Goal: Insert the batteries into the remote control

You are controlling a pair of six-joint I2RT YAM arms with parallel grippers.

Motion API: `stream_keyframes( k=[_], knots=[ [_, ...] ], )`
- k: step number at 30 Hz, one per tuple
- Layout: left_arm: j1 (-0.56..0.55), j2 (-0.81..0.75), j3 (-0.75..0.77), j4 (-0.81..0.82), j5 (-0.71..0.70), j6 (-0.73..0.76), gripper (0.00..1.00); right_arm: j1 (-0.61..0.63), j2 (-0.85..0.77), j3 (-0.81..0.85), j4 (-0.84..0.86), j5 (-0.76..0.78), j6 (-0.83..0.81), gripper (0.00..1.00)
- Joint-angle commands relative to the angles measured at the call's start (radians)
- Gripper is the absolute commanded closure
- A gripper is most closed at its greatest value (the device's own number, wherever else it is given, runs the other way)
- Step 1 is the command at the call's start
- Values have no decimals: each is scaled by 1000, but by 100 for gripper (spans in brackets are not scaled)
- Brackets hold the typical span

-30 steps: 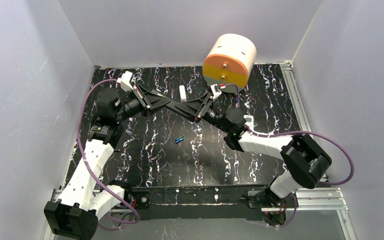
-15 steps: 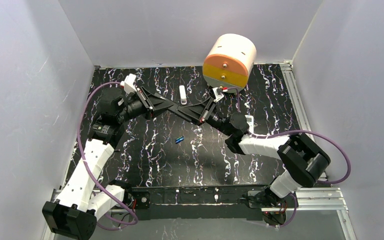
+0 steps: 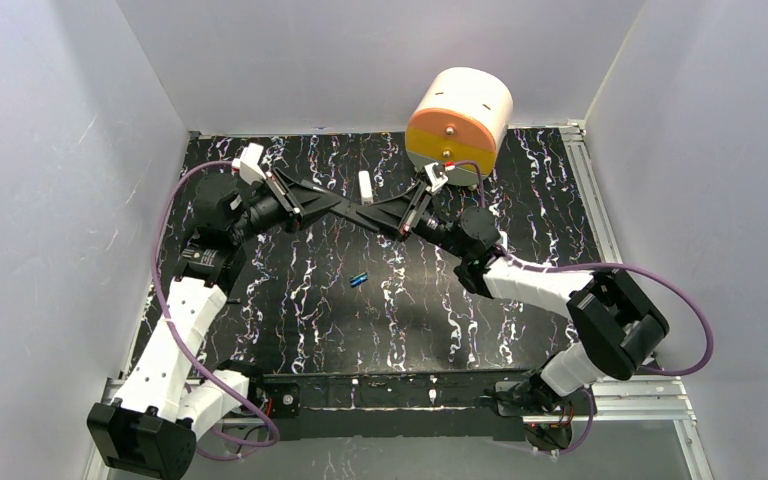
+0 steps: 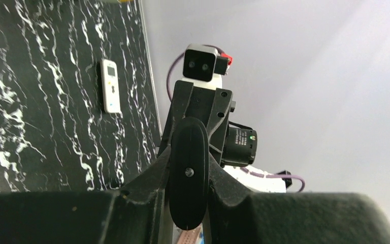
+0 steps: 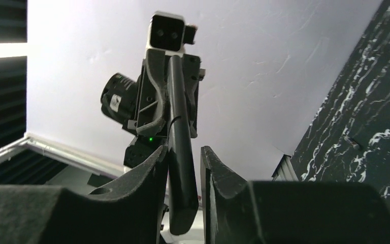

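A slim black remote [image 3: 372,213] hangs in the air between both arms, above the mat's far middle. My left gripper [image 3: 348,208] is shut on one end of it [image 4: 188,173]. My right gripper [image 3: 400,215] is open: its jaws straddle the other end [image 5: 179,132], which rests against one finger with a gap to the other. The white remote control [image 4: 110,85], with display and buttons facing up, lies on the mat near the right edge. The shiny blue battery [image 3: 360,279] lies mid-mat. The dark battery lies on the mat near the left arm.
A narrow white stick [image 3: 365,185] lies on the mat just behind the held black remote. A large white, orange and yellow drum [image 3: 458,125] stands at the back. White walls [image 3: 70,200] close in the marbled black mat [image 3: 310,310].
The right arm's wrist and forearm have swung toward the back a little. The left arm has barely moved. The blue battery is unmoved.
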Motion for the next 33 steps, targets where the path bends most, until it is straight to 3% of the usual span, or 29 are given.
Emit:
stream_keyframes(
  k=[1, 10, 14, 18, 28, 33],
  knots=[
    [38, -15, -16, 109, 3, 12, 100, -32, -24, 75, -339, 0, -47, 61],
    [38, 12, -52, 105, -14, 79, 100, -31, -77, 106, -515, 25, -81, 29],
    [38, 32, -43, 102, -12, 97, 100, -32, -157, 106, -676, 71, -182, 27],
    [38, 43, -43, 108, -3, 97, 100, -33, -202, 98, -745, 83, -220, 33],
    [38, 37, -43, 104, 5, 105, 100, -32, -193, 155, -811, 64, -239, 67],
    [38, 36, -45, 93, 10, 112, 100, -33, -190, 171, -823, 66, -246, 76]
  ],
)
